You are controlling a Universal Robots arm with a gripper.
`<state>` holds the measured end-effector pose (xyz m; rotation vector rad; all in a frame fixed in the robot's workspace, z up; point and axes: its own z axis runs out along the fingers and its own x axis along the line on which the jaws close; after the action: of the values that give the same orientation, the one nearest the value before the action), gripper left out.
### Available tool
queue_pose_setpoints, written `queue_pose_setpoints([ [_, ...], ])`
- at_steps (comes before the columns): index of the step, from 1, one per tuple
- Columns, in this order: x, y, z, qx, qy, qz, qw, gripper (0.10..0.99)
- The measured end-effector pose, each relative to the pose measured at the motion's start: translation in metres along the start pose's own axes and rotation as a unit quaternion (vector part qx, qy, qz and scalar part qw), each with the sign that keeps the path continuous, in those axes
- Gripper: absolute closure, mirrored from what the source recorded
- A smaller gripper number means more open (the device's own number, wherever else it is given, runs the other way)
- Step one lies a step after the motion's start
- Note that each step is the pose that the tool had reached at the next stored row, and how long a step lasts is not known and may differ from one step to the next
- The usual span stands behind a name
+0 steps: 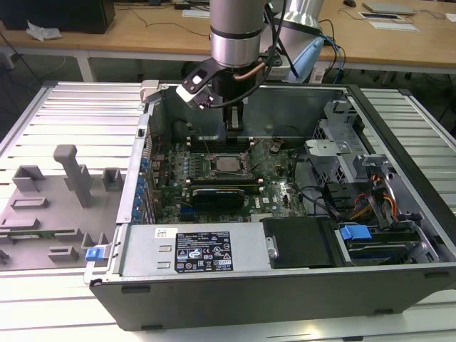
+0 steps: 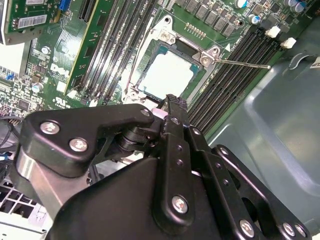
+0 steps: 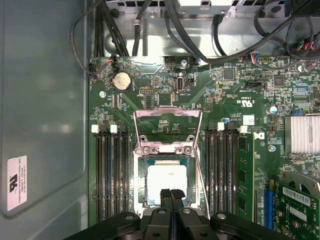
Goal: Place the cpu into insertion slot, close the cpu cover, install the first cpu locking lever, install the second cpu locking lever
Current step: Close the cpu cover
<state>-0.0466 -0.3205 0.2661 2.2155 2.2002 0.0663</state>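
Cpu (image 1: 228, 164) lies seated in its socket (image 3: 142, 200), centre of the exterior view; my claw (image 3: 171, 193), pressed together (empty), hovers at its edge. Cover (image 3: 167, 127) looks open, levers (image 2: 240, 63) unlatched.

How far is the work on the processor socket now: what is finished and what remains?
Done: the flat silver-grey square cpu lies in its socket. In hand: the black pincer, fingertips together, is at the chip's edge. Left: the thin metal square cover frame appears to be swung open beside the socket, and a thin wire locking lever sticks out unlatched.
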Motion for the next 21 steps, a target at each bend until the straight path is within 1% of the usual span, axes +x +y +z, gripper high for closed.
queue_pose_setpoints([
  [3,0.0000,0.0000,-0.0013,0.0001,-0.0002,0.000,1.0000,0.980],
  [5,0.0001,0.0002,-0.0043,0.0000,0.0000,0.000,1.0000,0.980],
  [9,0.0001,0.0009,-0.0045,0.0001,-0.0001,0.000,1.0000,0.980],
  [11,0.0002,0.0099,-0.0041,0.0003,0.0000,0.000,1.0000,0.980],
  [12,0.0003,0.0199,-0.0036,0.0008,0.0000,0.000,1.0000,0.980],
  [13,0.0003,0.0261,-0.0034,0.0012,0.0000,0.000,1.0000,0.980],
  [14,0.0003,0.0345,-0.0030,0.0018,0.0000,0.000,1.0000,0.980],
  [15,0.0003,0.0403,-0.0028,0.0022,0.0000,0.000,1.0000,0.980],
  [17,0.0004,0.0510,-0.0023,0.0028,0.0000,0.000,1.0000,0.980],
  [21,0.0006,0.0689,-0.0014,0.0037,0.0001,0.000,1.0000,0.980],
])
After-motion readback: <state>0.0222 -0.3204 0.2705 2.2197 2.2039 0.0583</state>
